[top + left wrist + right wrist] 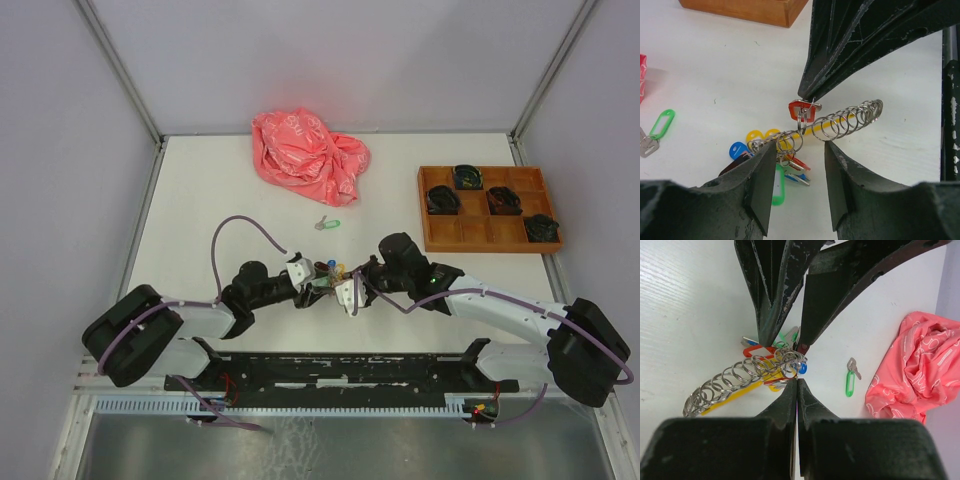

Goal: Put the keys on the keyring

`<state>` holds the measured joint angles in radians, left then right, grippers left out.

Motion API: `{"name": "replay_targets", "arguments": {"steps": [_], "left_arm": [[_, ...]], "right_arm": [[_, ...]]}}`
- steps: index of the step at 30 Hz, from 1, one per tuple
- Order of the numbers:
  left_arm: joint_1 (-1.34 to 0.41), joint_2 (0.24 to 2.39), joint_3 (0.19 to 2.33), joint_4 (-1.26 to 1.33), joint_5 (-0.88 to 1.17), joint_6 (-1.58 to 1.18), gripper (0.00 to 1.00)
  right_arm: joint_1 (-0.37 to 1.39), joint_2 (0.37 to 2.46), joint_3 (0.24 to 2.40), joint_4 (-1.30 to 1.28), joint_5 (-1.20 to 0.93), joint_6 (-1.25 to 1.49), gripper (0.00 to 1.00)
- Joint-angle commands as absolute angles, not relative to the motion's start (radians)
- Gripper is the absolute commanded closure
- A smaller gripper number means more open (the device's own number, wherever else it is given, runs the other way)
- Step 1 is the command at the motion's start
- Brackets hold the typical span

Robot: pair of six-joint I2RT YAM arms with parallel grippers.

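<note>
A white table (200, 200) fills an enclosure with pale walls (330, 60). Two robot arms reach in from the near edge. The left arm (190, 325) and right arm (500, 310) bend inward, and their tips meet near the middle of the table.

A crumpled pink cloth (305, 155) lies at the back centre. To the right sits a wooden tray (432, 240) divided into compartments. Four of them hold small black objects (443, 200) (too small to identify).

The left hand (800, 149) is spread, its two dark fingers standing apart with nothing gripped between them. The right hand (809, 96) faces it with its fingers pressed together. Its tips pinch the top of the red-tagged key (801, 111).

A keyring coil (840, 122) of many silver rings hangs in the air, stretched out like a spring. One end passes across the gap between the left fingers, just below the right hand's tips. A yellow strip (805, 131) runs along the coil.

A bunch of tagged keys (747, 145) hangs at the coil's end near the hands. Yellow, blue and green tags show in it, and more red ones.

The green-tagged key (327, 224) lies flat and alone on the table. It is between the cloth and the hands, apart from both.
</note>
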<state>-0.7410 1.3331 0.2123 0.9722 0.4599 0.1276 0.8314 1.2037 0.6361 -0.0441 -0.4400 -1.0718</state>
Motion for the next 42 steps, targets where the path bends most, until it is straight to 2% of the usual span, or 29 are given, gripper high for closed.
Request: {"name": "replay_targets", "arguments": {"steps": [1, 21, 27, 32, 37, 42], "left_arm": [[-0.739, 1.348, 0.242, 1.018, 0.516, 0.266, 0.50], [-0.729, 1.416, 0.298, 1.057, 0.606, 0.259, 0.59], [-0.729, 1.433, 0.322, 1.022, 0.615, 0.270, 0.70], [-0.729, 1.430, 0.323, 0.973, 0.607, 0.294, 0.85], [-0.729, 1.408, 0.302, 0.962, 0.570, 0.303, 0.97], [-0.727, 1.395, 0.284, 1.012, 0.516, 0.263, 0.97]], "right_arm": [[0.836, 1.189, 0.685, -0.045, -0.465, -1.106, 0.99], [0.847, 1.207, 0.710, -0.085, -0.467, -1.124, 0.99], [0.850, 1.205, 0.711, -0.092, -0.459, -1.132, 0.99], [0.850, 1.197, 0.711, -0.098, -0.444, -1.132, 0.99], [0.850, 1.174, 0.696, -0.098, -0.369, -1.118, 0.99], [0.849, 1.168, 0.663, -0.093, -0.339, -1.104, 0.99]]}}
